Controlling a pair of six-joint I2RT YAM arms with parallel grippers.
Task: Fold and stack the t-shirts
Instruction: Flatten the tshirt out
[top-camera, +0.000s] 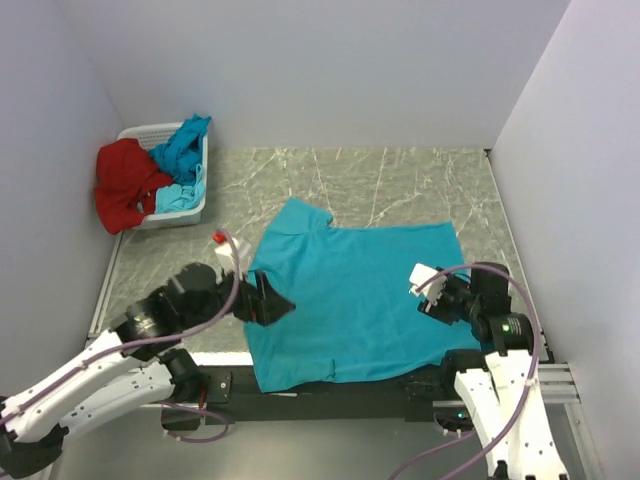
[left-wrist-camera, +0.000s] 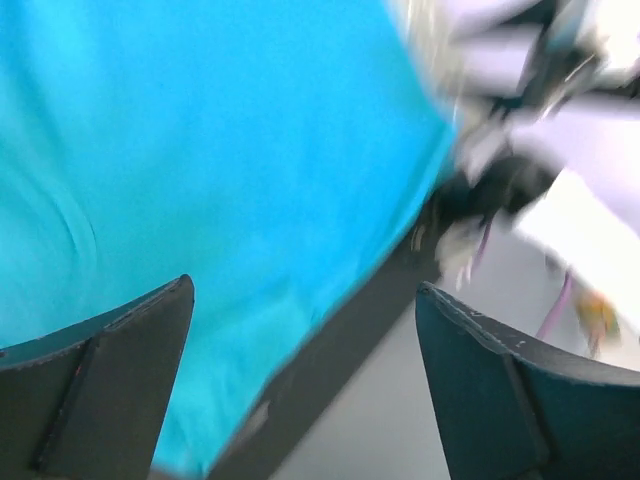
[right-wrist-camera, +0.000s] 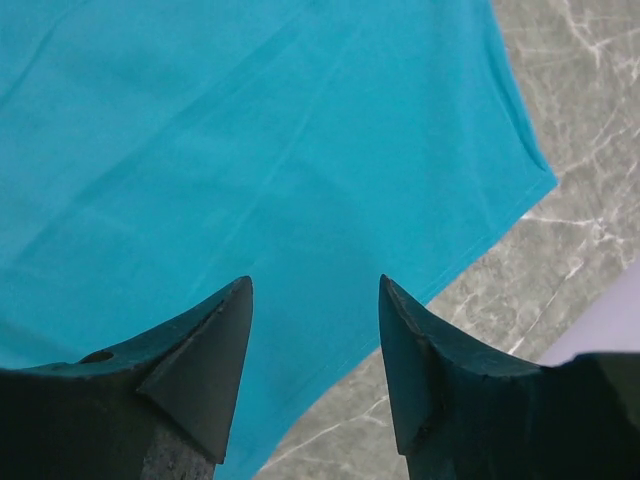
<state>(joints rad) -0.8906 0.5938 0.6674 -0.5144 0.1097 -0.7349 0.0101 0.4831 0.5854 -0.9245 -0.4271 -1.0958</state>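
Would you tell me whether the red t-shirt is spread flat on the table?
No, the red t-shirt hangs crumpled over the white basket's rim.

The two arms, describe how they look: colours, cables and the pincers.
Both the left arm and the right arm have white shells with black joints. A pale purple cable loops along each. A small green light glows on the right arm. The left pincer and the right pincer have dark, wedge-shaped fingers with scuffed edges.
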